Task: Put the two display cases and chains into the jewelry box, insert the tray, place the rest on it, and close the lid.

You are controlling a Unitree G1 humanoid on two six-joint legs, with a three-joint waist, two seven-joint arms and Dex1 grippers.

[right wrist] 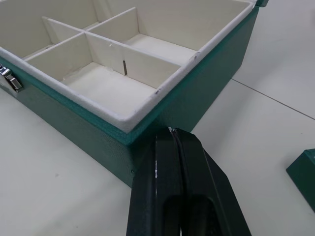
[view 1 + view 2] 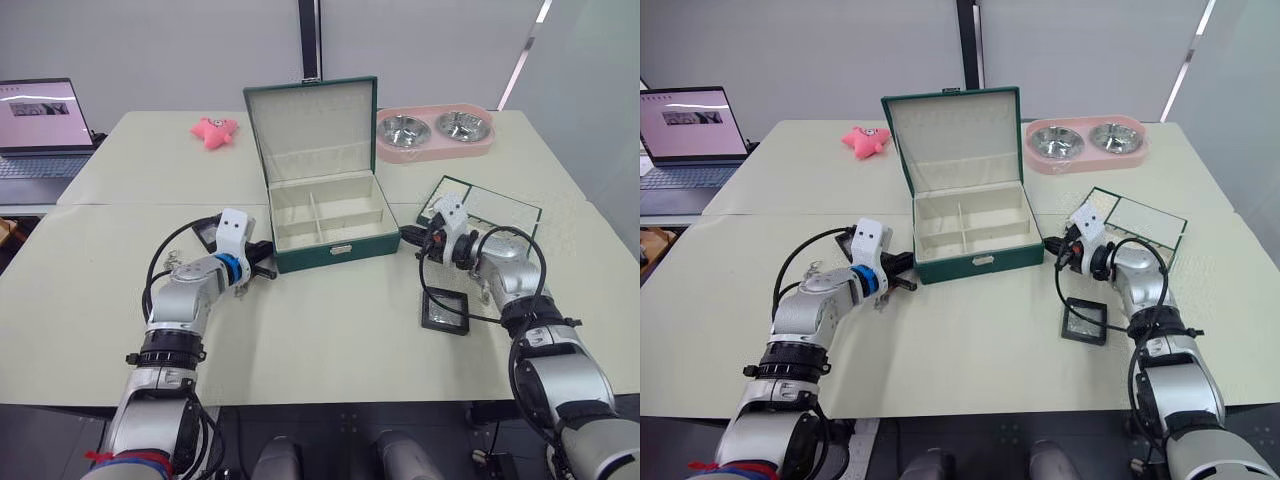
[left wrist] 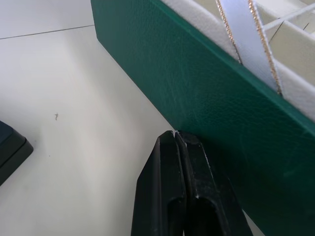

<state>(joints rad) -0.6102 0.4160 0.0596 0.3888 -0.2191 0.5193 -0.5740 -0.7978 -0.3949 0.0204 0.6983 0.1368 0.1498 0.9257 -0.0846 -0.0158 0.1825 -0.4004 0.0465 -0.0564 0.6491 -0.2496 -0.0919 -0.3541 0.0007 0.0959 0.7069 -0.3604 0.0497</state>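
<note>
**Both grippers clenched at the box's flanks**

Head views: the box (image 2: pixel 327 225) sits mid-table with its lid (image 2: pixel 313 130) upright and its compartments bare. The left gripper (image 2: pixel 268 268) is at the box's left front corner and the right gripper (image 2: pixel 412 237) near its right wall. One case (image 2: pixel 445 310) lies by the right forearm, another (image 2: pixel 207 234) is partly hidden behind the left arm. The tray (image 2: pixel 482 209) rests to the right, beyond the right gripper. I cannot make out any chains.

Left wrist view: the fingers (image 3: pixel 167 196) are pressed together, empty, tips against the green wall.

Right wrist view: the fingers (image 1: pixel 172 187) are likewise clenched on nothing, just short of the box corner.

The cases look light, rigid and flat with slick clear tops, so pinching across opposite frame edges seems safest.
</note>
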